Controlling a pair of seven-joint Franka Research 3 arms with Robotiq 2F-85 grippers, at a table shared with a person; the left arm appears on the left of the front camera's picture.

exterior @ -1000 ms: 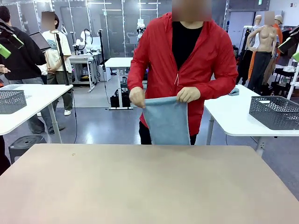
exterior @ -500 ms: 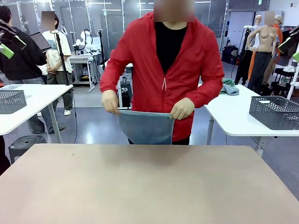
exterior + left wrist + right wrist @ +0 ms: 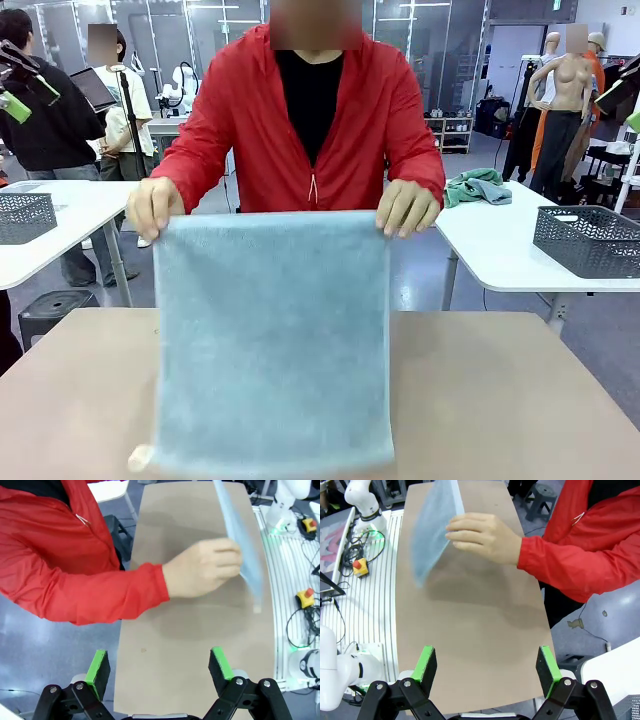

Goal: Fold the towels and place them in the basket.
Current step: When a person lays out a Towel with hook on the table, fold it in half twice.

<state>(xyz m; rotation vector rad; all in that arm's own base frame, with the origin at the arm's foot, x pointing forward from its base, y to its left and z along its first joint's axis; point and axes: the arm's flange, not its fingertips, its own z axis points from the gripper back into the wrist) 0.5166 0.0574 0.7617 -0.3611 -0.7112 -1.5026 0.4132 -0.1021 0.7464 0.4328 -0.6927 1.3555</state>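
— Grey-blue terry: where is it?
— One towel, spread flat and hanging in the middle of the front view. A person's hand pinches its upper-left corner and a second hand its upper-right. Its lower edge reaches the bottom of the frame, over the near part of the table (whether it touches the top I can't tell).
— Room around it?
— Tan tabletop shows on both sides of the towel, out to the frame's left and right edges. In both wrist views the towel is edge-on and blurred, above the board.
— Grippers?
— Two. The left gripper, at the bottom of its view, has its green pads spread wide with nothing between them. The right gripper is likewise wide apart and holds nothing.
— Other counts?
— Two dark baskets: a left-side mesh basket on a white side table, a right-side mesh basket on another white table. One crumpled green cloth lies there too, apart from that basket.
— The room?
— Grey polished floor, bystanders at upper left.
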